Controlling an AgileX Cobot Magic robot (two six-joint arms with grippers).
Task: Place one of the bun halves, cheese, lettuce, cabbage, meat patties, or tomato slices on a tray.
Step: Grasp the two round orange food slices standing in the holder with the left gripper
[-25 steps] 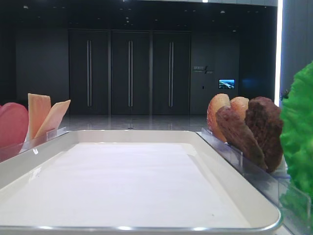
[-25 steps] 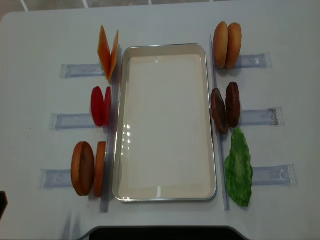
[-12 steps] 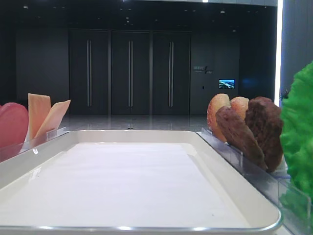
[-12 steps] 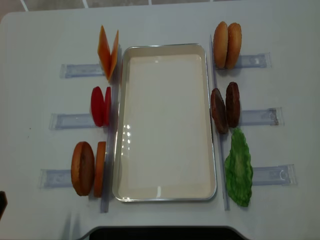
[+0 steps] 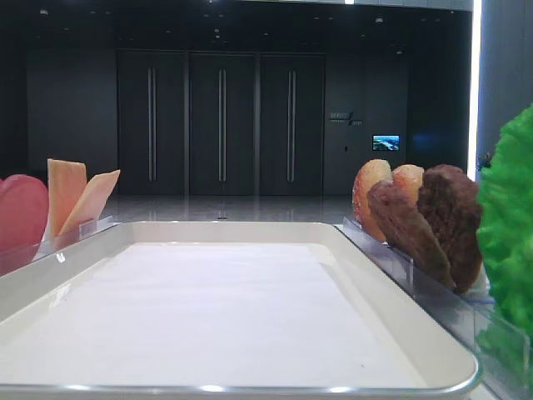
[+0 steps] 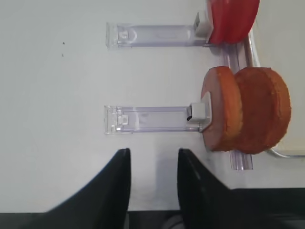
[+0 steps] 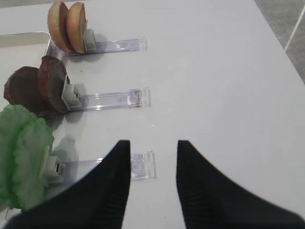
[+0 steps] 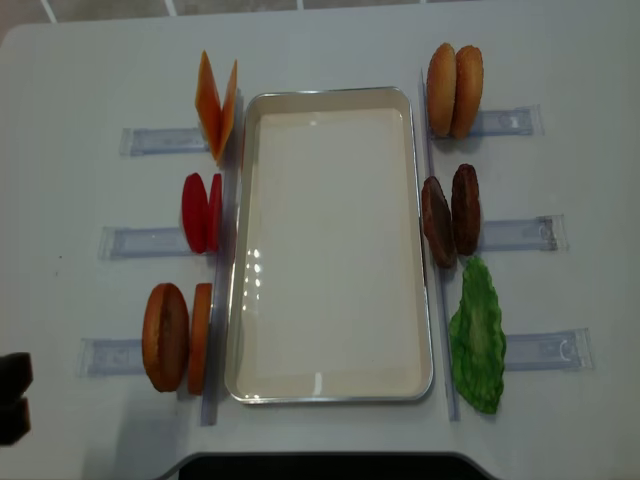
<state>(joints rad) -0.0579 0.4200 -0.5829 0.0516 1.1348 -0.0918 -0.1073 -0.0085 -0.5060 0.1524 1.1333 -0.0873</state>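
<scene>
The cream tray (image 8: 330, 92) lies mid-table holding only its paper liner. Left of it stand cheese (image 8: 215, 105), tomato slices (image 8: 200, 212) and two bun halves (image 8: 180, 337). On its right stand two more bun halves (image 8: 455, 90), meat patties (image 8: 450, 215) and lettuce (image 8: 478, 335). Cabbage is out of view. My left gripper (image 6: 153, 155) hangs open and holds nothing, near the table's front edge, left of the bun halves (image 6: 248, 109). My right gripper (image 7: 152, 148) is open too, over bare table right of the lettuce (image 7: 24, 152).
Clear plastic racks (image 8: 160, 140) hold each food upright on both sides of the tray. One rack end (image 7: 138, 164) lies just ahead of my right gripper's left finger. Another rack (image 6: 147, 119) lies ahead of my left gripper. A dark edge borders the table front.
In the overhead view my left gripper has come further in from the bottom left edge. The food and tray have not moved.
</scene>
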